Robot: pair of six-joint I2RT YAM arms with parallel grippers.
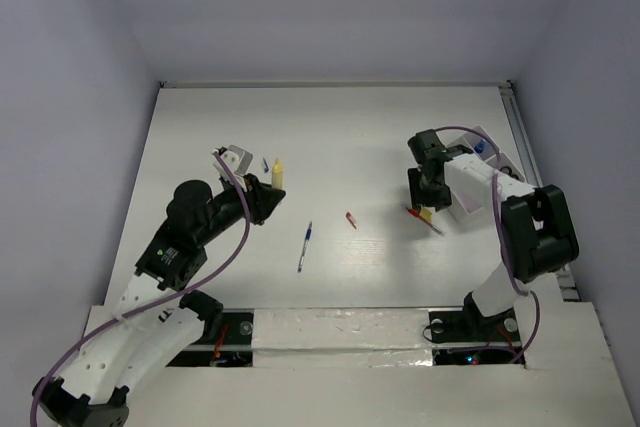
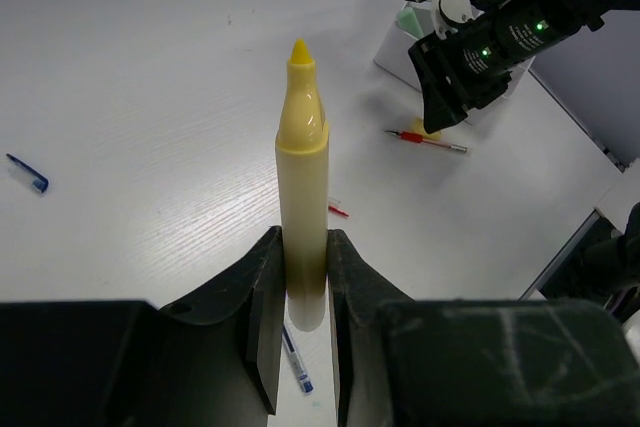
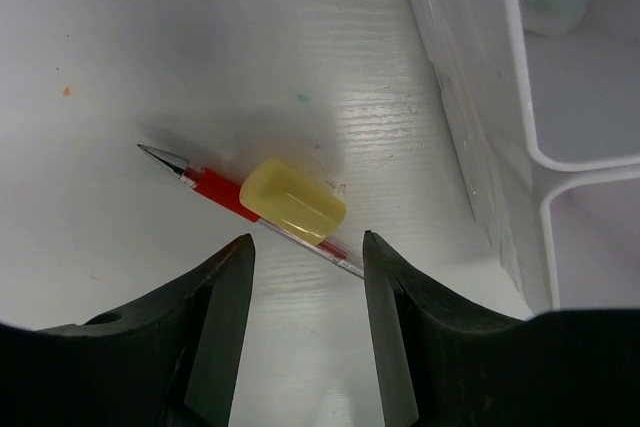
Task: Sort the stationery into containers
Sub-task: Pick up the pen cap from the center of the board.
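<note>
A: The pale yellow plastic marker [image 2: 303, 197] sits clamped in your left gripper [image 2: 303, 259], tip out, above the white surface [image 2: 150, 67].
B: And the right gripper [image 3: 305, 252]?
A: Jaws apart, holding nothing, over the stubby yellow cap [image 3: 292, 200] lying across the red pen [image 3: 215, 190] beside the white plastic organiser tray [image 3: 520, 97]. Straddle only the cap as you descend.

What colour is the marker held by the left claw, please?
The marker is pale yellow; left wrist view shows it best.

Left fingers [image 2: 262, 317] tight — right fingers [image 3: 215, 327] apart
</note>
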